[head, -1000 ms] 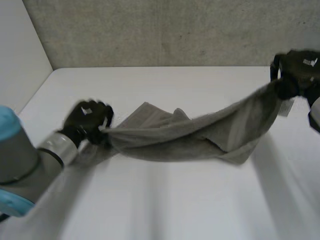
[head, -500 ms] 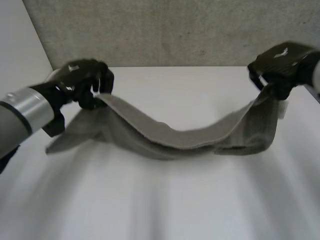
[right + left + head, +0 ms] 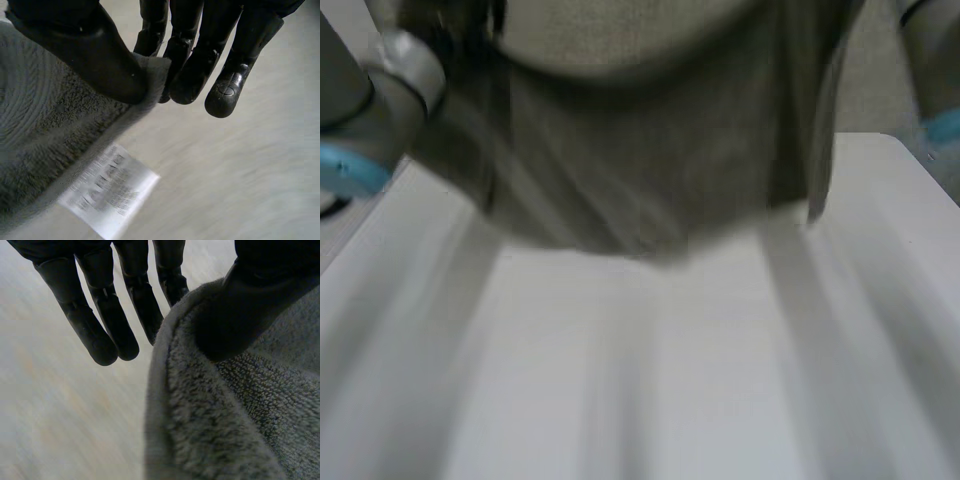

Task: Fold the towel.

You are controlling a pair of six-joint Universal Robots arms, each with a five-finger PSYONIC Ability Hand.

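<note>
Towel (image 3: pixel 650 150) hangs spread between the two arms in the head view, lifted above the white surface (image 3: pixel 650 380), its lower edge sagging unevenly over the far part of the surface. Whether that edge touches the surface cannot be told.

The left robot hand (image 3: pixel 250 305) grasps the towel: the thumb presses into the thick rolled edge, with the fingers (image 3: pixel 100 315) held nearly straight behind and beside the cloth. The right robot hand (image 3: pixel 95 55) pinches a corner of the towel between its thumb and its fingertips (image 3: pixel 200 60).

The towel is grey terry with a dense, looped pile and a plump hem. A white printed label (image 3: pixel 110 195) hangs from the edge just below the right robot hand's pinch. The cloth drops away from each palm. The grey left arm (image 3: pixel 380 100) and the right arm (image 3: pixel 935 70) flank it.
</note>
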